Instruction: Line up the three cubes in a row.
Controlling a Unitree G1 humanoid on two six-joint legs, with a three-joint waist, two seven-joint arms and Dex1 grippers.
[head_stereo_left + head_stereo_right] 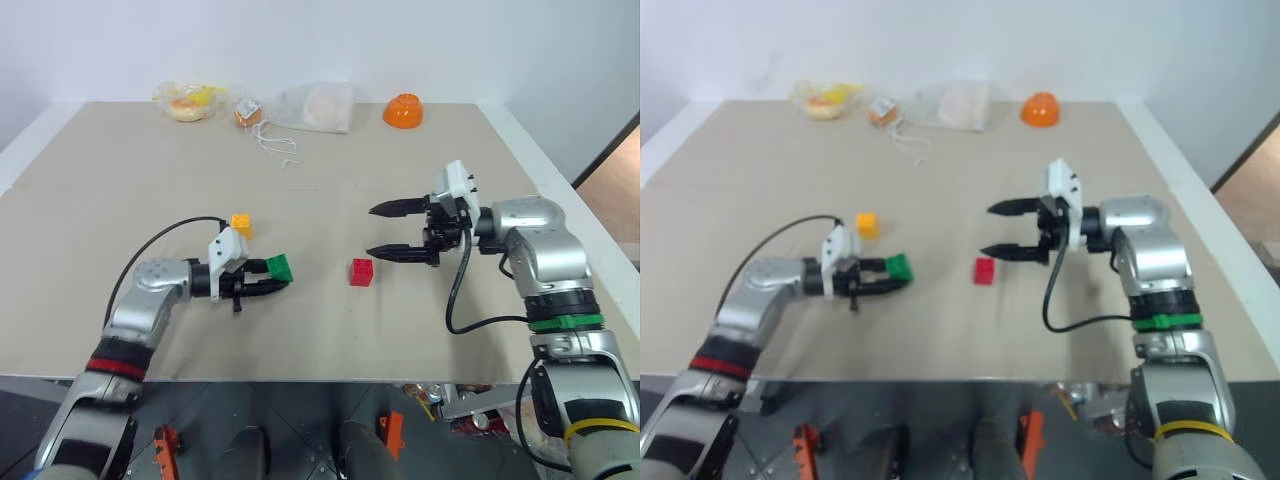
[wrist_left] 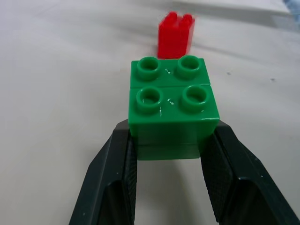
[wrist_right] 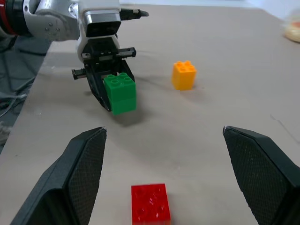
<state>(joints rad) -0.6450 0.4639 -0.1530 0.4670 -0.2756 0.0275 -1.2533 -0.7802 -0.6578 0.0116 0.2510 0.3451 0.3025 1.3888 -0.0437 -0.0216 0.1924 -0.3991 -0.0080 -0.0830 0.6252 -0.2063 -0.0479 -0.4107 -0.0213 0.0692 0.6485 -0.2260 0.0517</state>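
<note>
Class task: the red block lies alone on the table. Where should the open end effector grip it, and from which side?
Grip the red block across two opposite flat side walls, coming from above; the right end effector is open nearby. Its top is unobstructed and nothing crowds it.

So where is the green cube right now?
The green cube is clamped in the left gripper, left of the red cube and near the yellow-orange cube.

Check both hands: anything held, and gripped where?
Left hand holds the green cube, fingers clamped on its two opposite side faces, studs facing up. Right hand is open and holds nothing.
</note>
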